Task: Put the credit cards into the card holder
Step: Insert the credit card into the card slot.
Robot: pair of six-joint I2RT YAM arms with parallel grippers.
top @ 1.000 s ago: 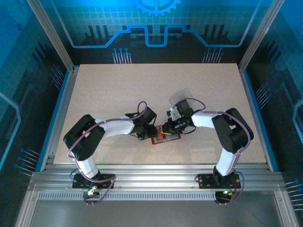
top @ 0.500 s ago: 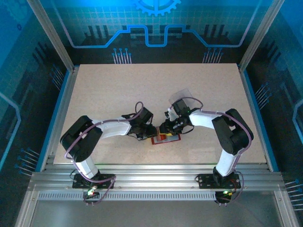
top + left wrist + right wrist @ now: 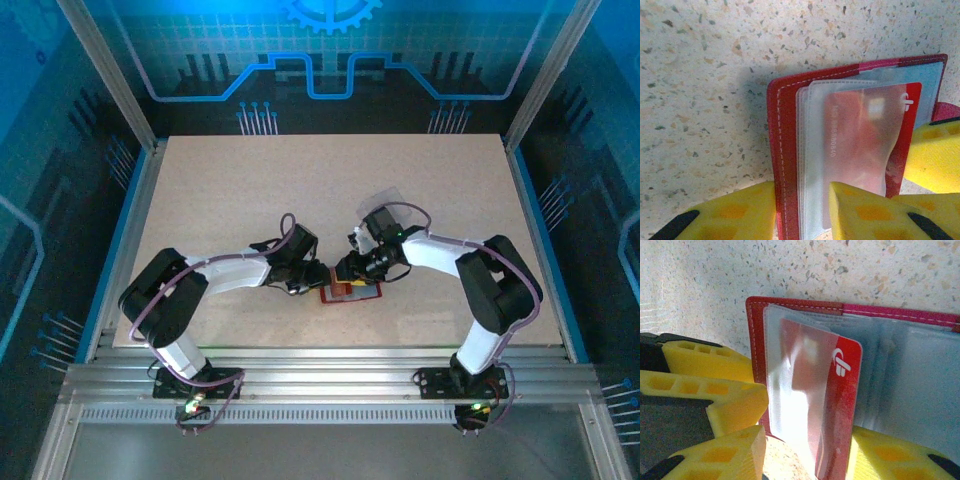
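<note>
Card holder (image 3: 782,150) open, credit card (image 3: 865,135) pocketed, left pincer (image 3: 802,200) part open

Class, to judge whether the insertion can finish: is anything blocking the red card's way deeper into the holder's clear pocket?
Nothing visible does. The red card lies partly inside the clear pocket of the open card holder, its logo edge outside, with nothing lying across the mouth.

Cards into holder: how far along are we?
Done: card holder lies open, one red card mostly in a clear pocket. In hand: left tool straddles the holder's edge; right tool, jaws apart, straddles that card. Left: seat it, then the pale card.
</note>
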